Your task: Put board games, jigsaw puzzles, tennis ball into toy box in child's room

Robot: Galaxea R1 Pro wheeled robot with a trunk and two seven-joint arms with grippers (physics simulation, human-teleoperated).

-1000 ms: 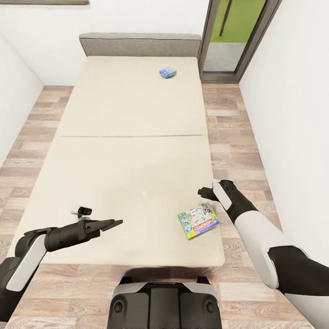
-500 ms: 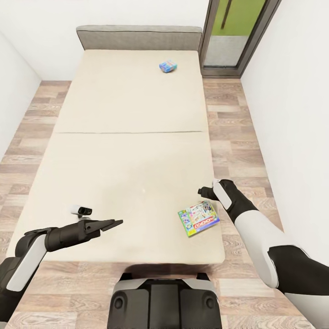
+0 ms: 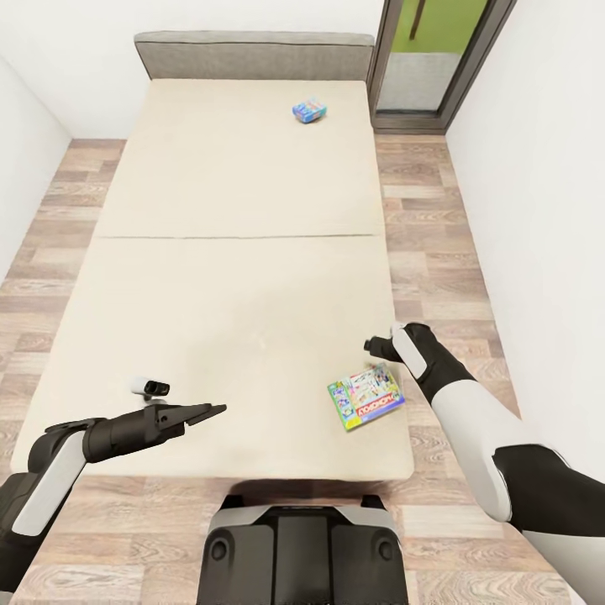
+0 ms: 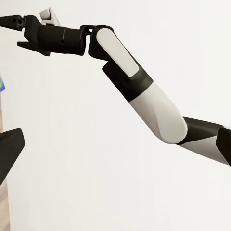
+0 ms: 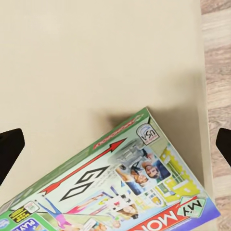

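I'm looking down over the bed (image 3: 235, 277) from its foot, cream mattress in two panels with the seam running across between them, grey headboard (image 3: 255, 55) at the far end and wood floor (image 3: 428, 244) on both sides. The Monopoly box (image 3: 365, 397) lies flat near the bed's near right corner, turned at an angle, red banner toward me. My right claw (image 3: 370, 344) hangs just above and beyond that box, not touching it; in the right wrist view the box (image 5: 120, 187) sits below with the two dark fingertips (image 5: 9, 149) at the opposite edges, spread wide, so that claw is open with nothing in it. The small blue game (image 3: 309, 110) sits far up the bed by the headboard, toward the right side, well apart from the Monopoly box. My left claw (image 3: 212, 410) is held out low over the near left part of the mattress, pointing inward, its fingers spread wide with nothing between them, open. From the left wrist view I see the right arm (image 4: 139, 91) stretched across against the white wall. A glass door (image 3: 428, 59) stands past the bed's far right corner.
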